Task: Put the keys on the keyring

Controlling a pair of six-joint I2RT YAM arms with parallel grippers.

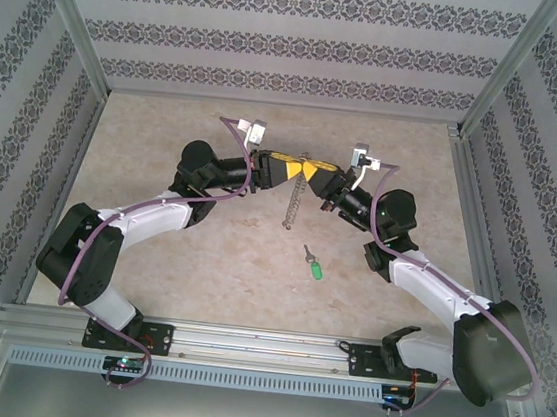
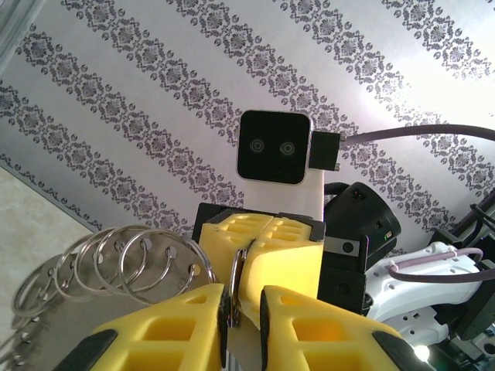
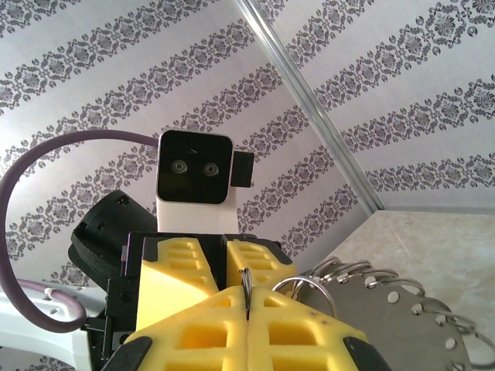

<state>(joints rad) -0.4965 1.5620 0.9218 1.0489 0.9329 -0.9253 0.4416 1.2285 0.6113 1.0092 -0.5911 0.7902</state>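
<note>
2 grippers: met tip to tip above the middle of the table (image 1: 200,275), well clear of its surface.
Left gripper (image 1: 281,169): fingers stood nearly together around the wire of the keyring (image 1: 294,202). They had not yet pinched it.
Keyring: hung below the meeting point, with its small loops (image 2: 116,263) fanned out to one side.
Right gripper (image 1: 314,178): clamped on the ring's wire, with no gap between the pads.
Key (image 1: 314,262): lay flat on the table, near the hanging ring and a little to its right. Its green head pointed toward the arms' bases, and nothing touched it.
Step in hand: probably closing the left gripper on the ring as well.
Doing it well: 1 claw needed a proven grip before the other let go. The ring needed to stay steady and its loops free.
Risk: a thin wire could pivot or slip in a loose pinch, and the tiny key would call for a low, precise pick.
</note>
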